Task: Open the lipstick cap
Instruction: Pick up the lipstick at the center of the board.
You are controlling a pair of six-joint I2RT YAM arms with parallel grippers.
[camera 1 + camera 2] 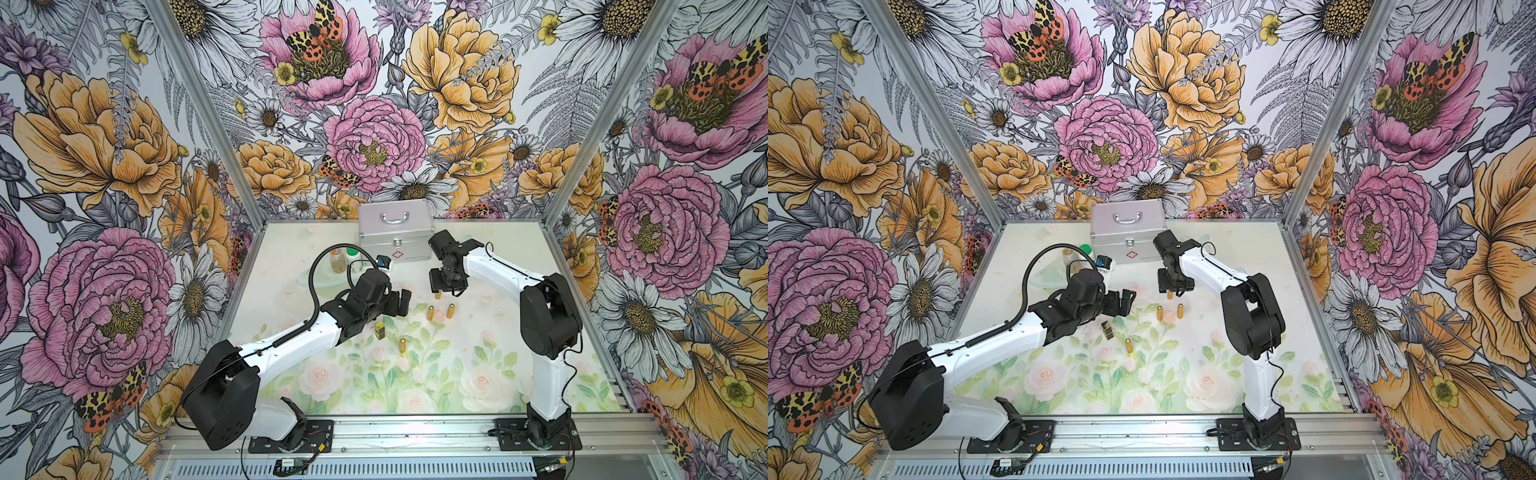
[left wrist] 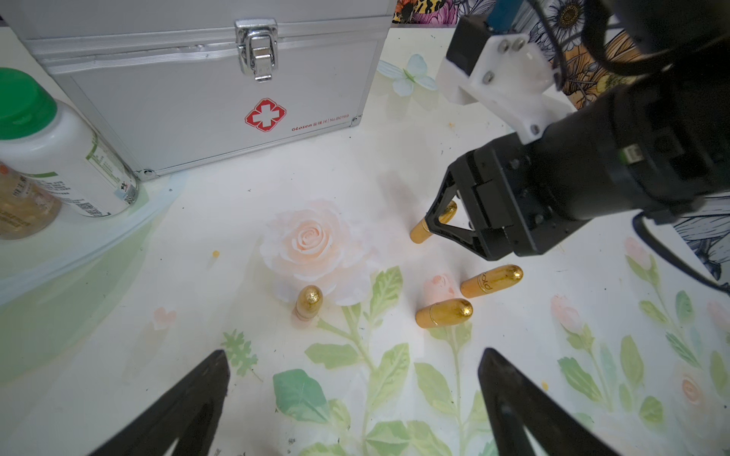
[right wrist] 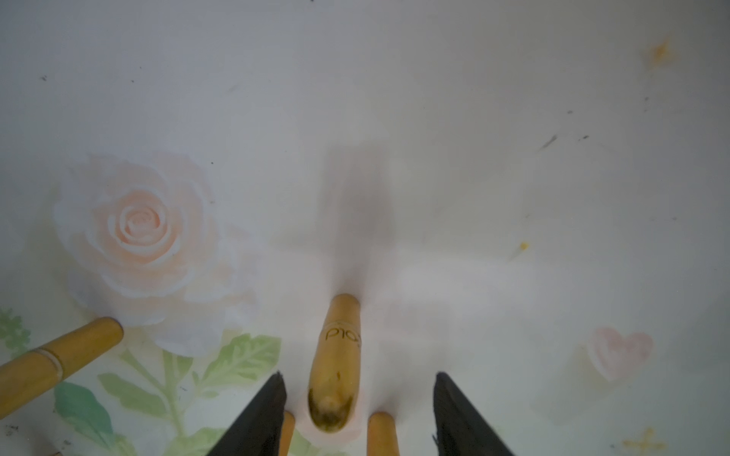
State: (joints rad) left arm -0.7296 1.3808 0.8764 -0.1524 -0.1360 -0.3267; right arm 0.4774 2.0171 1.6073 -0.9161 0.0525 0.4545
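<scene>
A gold lipstick stands upright on a pale table printed with roses, toward the back of the table and a little right of centre. It sits directly between the two black fingers of the right gripper, which reaches down over it from above. In the right wrist view its rounded cap end is nearest the camera, level with the fingertips, and a strip of table shows on each side of it, so the jaws stand partly open around it and neither finger visibly touches it. Two more gold lipsticks sit side by side just in front of it, and another stands farther forward by a printed pink rose. A small black and gold box lies near the left arm. At the back of the table is a silver first-aid case with a red cross, its lid down and its latch fastened, so what it holds is hidden. Beside the case stand a white bottle with a green cap and an amber jar; their contents cannot be made out. The left gripper hangs above the table to the left of the lipsticks, jaws spread wide, holding and touching nothing.
</scene>
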